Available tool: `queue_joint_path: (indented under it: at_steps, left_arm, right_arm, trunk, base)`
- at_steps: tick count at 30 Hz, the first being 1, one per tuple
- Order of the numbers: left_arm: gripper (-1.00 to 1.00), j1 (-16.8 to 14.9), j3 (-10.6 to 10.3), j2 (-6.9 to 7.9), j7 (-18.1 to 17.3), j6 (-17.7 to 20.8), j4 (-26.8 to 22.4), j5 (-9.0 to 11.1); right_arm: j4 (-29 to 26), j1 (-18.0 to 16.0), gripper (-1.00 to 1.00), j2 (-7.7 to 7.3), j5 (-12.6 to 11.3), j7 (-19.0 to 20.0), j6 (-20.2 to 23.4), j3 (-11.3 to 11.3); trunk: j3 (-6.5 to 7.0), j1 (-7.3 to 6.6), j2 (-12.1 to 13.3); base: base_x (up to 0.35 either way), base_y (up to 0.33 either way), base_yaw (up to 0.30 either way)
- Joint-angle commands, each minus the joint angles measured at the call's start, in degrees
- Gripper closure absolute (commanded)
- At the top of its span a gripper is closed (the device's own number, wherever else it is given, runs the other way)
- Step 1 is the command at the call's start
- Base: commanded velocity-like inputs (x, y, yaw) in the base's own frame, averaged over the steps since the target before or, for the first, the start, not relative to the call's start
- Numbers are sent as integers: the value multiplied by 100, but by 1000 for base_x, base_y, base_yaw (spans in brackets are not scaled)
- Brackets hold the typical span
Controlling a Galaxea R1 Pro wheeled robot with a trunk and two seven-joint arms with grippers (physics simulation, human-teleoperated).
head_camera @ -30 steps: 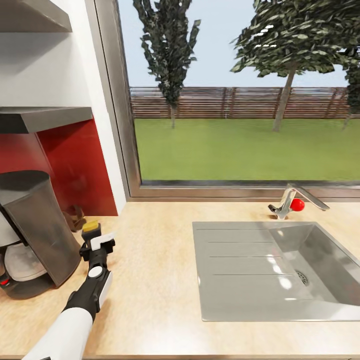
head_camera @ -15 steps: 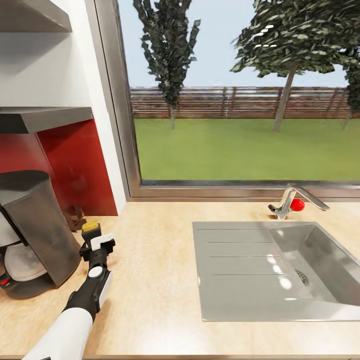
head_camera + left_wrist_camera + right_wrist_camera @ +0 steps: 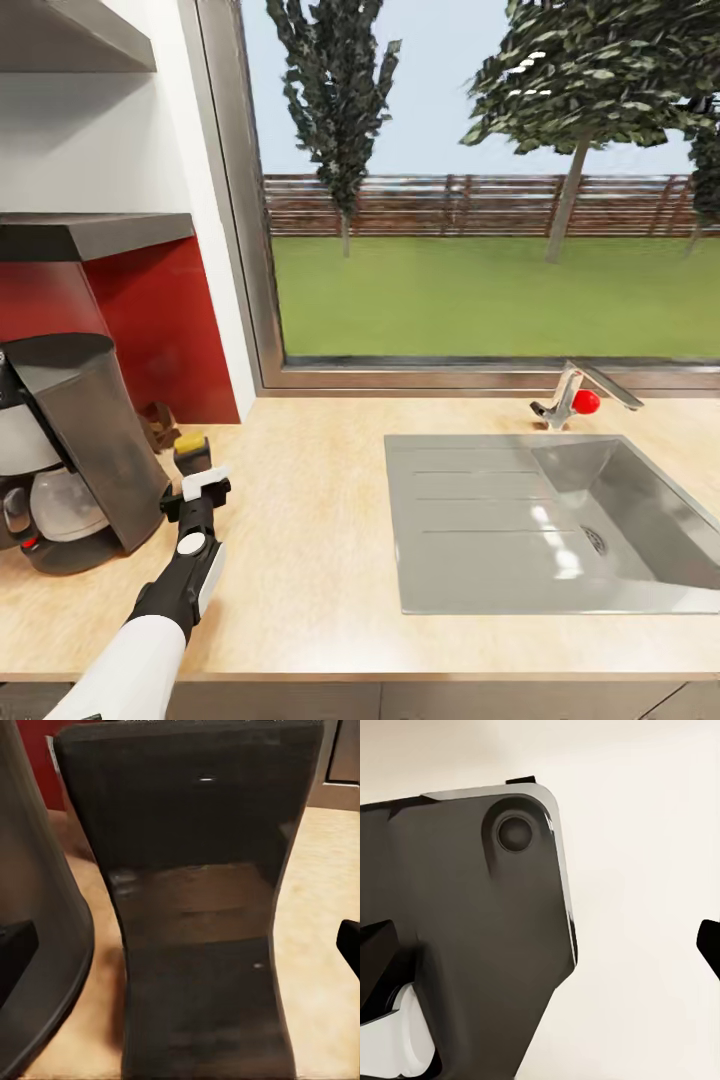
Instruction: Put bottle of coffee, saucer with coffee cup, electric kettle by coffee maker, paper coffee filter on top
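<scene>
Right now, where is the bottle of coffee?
In the head view the bottle of coffee stands on the countertop at left, just right of the coffee maker, directly ahead of the left end effector.

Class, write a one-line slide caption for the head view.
Left tool reaches toward the yellow-capped coffee bottle beside the coffee maker on the countertop.

Head high; wrists close on bottle (image 3: pixel 199 907)
</scene>
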Motion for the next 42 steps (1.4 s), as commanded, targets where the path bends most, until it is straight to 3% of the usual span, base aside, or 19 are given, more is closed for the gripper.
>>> queue_joint_path:
  at_steps: [1, 42]
  left_arm:
    - [-100, -7, 29, -7, 9, -15, 4, -59]
    - [-100, -9, 25, -7, 5, -15, -11, -59]
  right_arm:
    - [5, -4, -100, 1, -44, 5, -24, -18]
    - [5, -4, -100, 1, -44, 5, -24, -12]
  trunk:
    - [-12, 2, -11]
    - [-12, 2, -11]
  base:
    - [-42, 0, 0]
    - [-2, 0, 0]
